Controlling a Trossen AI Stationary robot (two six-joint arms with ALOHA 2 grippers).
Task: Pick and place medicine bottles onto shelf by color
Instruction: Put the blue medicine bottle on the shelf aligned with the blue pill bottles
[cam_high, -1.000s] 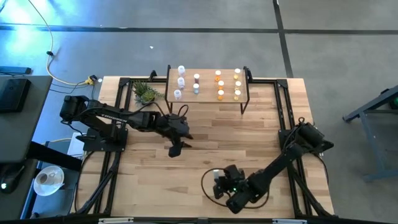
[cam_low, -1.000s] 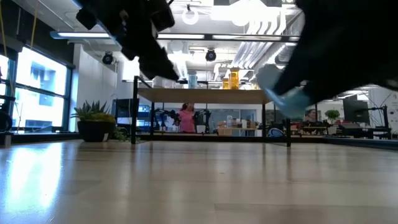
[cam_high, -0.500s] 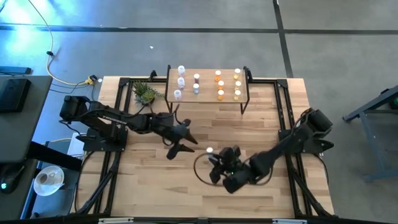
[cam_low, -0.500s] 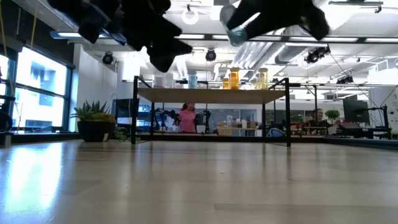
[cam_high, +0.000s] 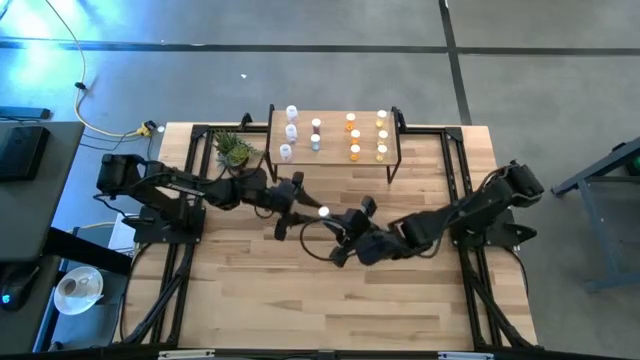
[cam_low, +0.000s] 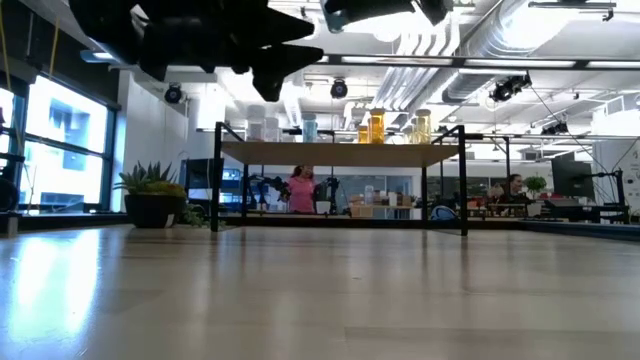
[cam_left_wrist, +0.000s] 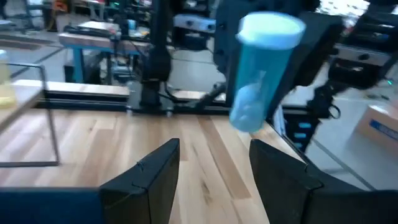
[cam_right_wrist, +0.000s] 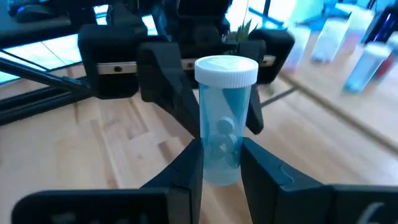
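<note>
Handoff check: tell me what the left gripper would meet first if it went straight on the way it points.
Probably the teal-blue bottle, held by the shut right gripper. The left gripper stands open, aimed at it; behind it are the right gripper's dark fingers. The gap is unclear.

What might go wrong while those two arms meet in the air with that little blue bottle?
The right hand pinches the blue bottle only near its bottom, so it could tip or slip. The left hand waits open right beside it; a mistimed handover could drop the bottle onto the table, or the hands could bump.
</note>
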